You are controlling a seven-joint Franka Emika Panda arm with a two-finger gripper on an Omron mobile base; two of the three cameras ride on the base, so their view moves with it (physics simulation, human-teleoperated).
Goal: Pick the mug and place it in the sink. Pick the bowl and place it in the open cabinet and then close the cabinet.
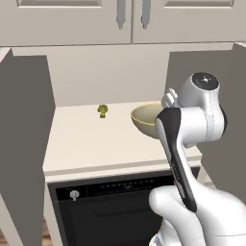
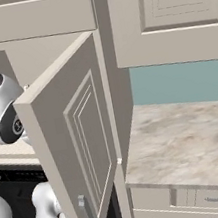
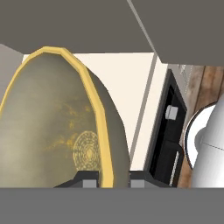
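Your jaws pinch the rim of the hard, smooth bowl [image 3: 52, 127] inside the open cabinet [image 1: 26, 144], so hold the thin edge tight or it slips.

Two rear base views, close hand view

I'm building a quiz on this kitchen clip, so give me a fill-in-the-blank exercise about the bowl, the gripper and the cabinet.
1. The gripper is shut on the rim of the ____.
2. The bowl is over the shelf inside the open ____.
3. The small green item on that shelf lies to the bowl's ____ in the left base view.
4. Both doors of the cabinet stand ____.

Missing words: bowl; cabinet; left; open
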